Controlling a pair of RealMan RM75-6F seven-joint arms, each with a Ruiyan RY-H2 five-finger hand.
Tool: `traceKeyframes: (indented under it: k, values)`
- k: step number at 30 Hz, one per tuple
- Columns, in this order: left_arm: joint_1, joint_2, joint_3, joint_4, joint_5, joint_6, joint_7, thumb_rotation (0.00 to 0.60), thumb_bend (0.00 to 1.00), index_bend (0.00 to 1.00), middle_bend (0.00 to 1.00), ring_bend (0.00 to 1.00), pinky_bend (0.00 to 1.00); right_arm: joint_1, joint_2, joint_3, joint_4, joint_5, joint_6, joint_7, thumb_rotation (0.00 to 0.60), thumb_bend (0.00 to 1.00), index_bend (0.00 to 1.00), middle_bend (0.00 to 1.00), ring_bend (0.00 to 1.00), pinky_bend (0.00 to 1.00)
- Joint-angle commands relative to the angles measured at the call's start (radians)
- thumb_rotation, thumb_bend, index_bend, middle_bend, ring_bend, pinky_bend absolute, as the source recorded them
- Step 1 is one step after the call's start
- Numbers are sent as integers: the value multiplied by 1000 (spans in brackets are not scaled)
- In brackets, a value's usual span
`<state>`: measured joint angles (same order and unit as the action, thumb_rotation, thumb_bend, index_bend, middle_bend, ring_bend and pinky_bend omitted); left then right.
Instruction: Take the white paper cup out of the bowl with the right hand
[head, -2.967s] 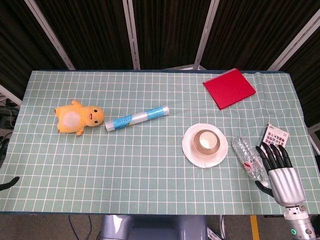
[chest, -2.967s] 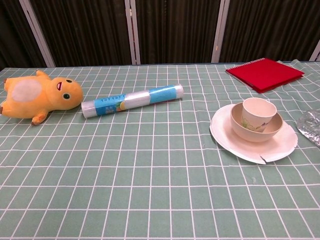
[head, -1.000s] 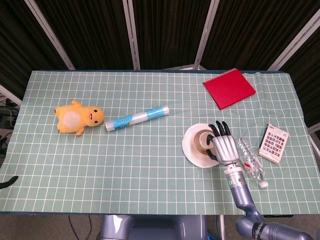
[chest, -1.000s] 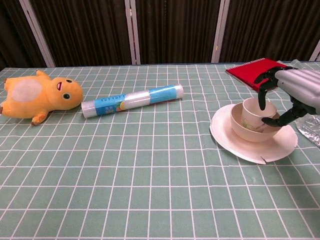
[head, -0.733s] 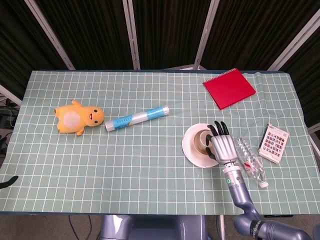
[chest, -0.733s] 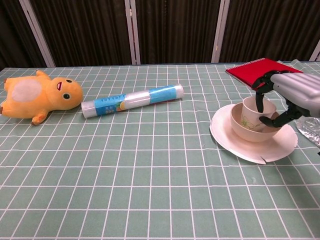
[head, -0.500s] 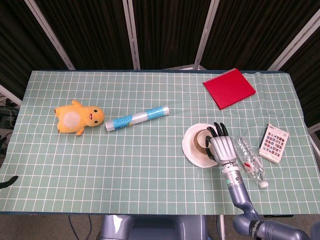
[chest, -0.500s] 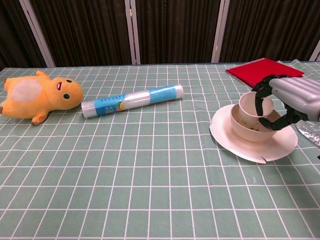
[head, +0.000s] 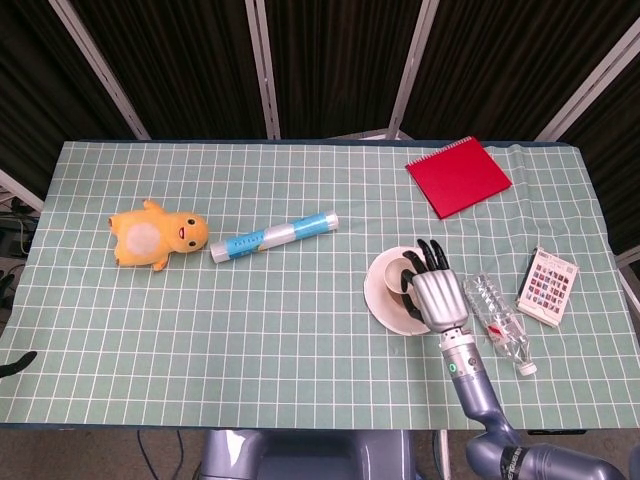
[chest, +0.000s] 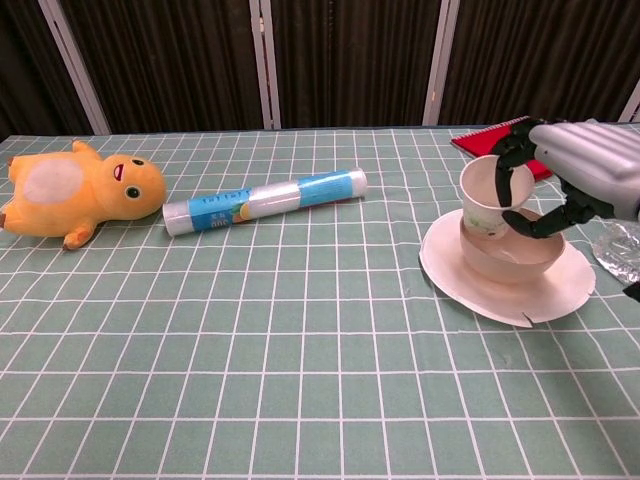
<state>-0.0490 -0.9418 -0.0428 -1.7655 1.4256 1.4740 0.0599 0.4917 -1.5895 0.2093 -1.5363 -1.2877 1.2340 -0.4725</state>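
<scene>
- One hand of mine is at work: my right hand grips the white paper cup, dark fingers hooked over its rim and the thumb pressing from below.
- I hold the cup tilted, its mouth turned toward the chest camera, raised above the bowl with its base close over the bowl's rim; whether they touch I cannot tell.
- From the head view my right hand covers the right half of the bowl, and the cup peeks out at my fingertips.
- The bowl sits on a white plate on the green checked surface.
- Just right of my hand lies a crushed clear plastic bottle, and beyond it a small box with coloured squares.
- A red spiral notebook lies toward the far right of the surface.
- Well to the left are a blue and clear roll and a yellow plush dinosaur.
- My left hand shows only as a dark tip at the lower left edge of the head view; I cannot tell how its fingers lie.
</scene>
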Motion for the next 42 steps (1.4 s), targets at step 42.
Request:
traceKeyframes:
  k: [42]
  values:
    - [7, 8, -3, 3, 3, 14, -23, 600, 88, 0, 0, 0, 0, 13, -94, -143, -216, 7, -51, -200, 600, 228, 267, 1, 0, 0]
